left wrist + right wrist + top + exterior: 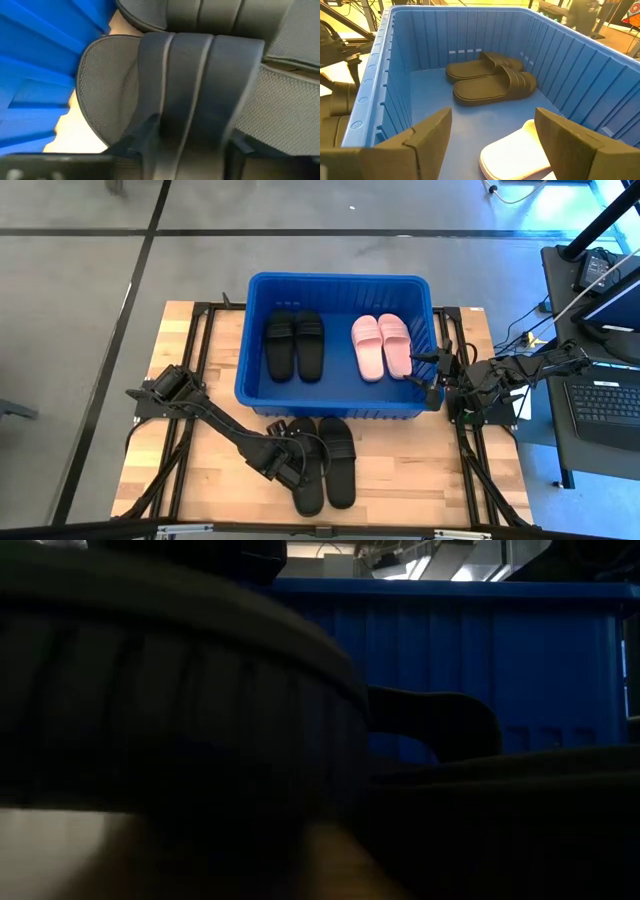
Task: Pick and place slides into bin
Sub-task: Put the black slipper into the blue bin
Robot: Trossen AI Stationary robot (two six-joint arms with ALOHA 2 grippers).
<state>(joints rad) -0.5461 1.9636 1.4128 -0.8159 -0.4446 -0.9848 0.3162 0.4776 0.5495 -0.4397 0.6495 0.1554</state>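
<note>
Two black slides lie side by side on the table, sole down, in front of the blue bin (340, 277). These are the left one (307, 480) and the right one (339, 463). My left gripper (293, 458) is closed on the left slide's strap. Its fingers stand on either side of the slide's wide strap (200, 85). Inside the bin, two black slides (295, 345) and two pale pink slides (381, 346) lie on the floor. My right gripper (432, 372) is open and empty at the bin's right rim. It looks in over a pink slide (515, 150). My left gripper comes at the left black slide from above, one finger (145, 132) at each edge of its strap, so the fingers lie across the slide. The slide is raised off the table, at least at its near end.
The bin's near wall (480, 650) stands right behind the two slides on the table. A second black slide's strap (165, 12) lies close beside the left gripper. A desk with a laptop (605, 400) stands off the table's right side.
</note>
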